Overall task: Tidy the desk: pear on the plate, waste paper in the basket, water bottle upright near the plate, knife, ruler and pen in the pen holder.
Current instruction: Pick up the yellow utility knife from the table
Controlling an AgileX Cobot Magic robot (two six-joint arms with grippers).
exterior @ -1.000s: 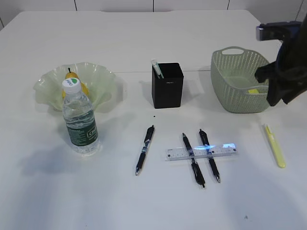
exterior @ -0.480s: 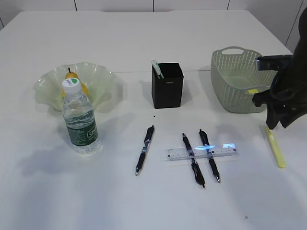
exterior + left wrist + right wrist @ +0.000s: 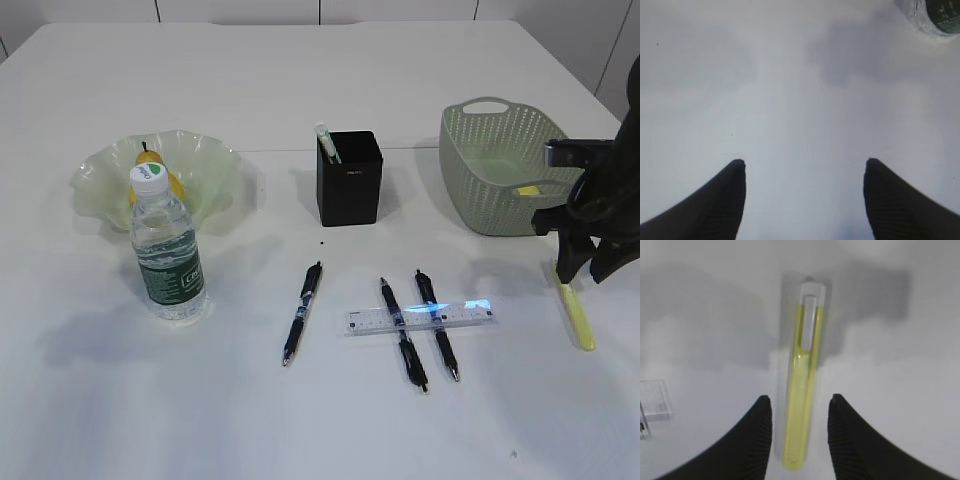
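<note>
Right claw (image 3: 799, 405) low over counter (image 3: 300, 90), fingers narrowly parted astride yellow knife (image 3: 802, 390), not gripping. Left claw (image 3: 804, 167) spread wide, empty; water bottle (image 3: 935, 15) at 1 o'clock.

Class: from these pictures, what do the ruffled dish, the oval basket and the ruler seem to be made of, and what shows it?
Dish: probably glass, glossy pale green; translucent, wavy rim.
Basket: likely moulded plastic, matt sage green; regular perforated weave pattern, handle cut-out.
Ruler: clear plastic; pens show through, bluish sheen.
</note>
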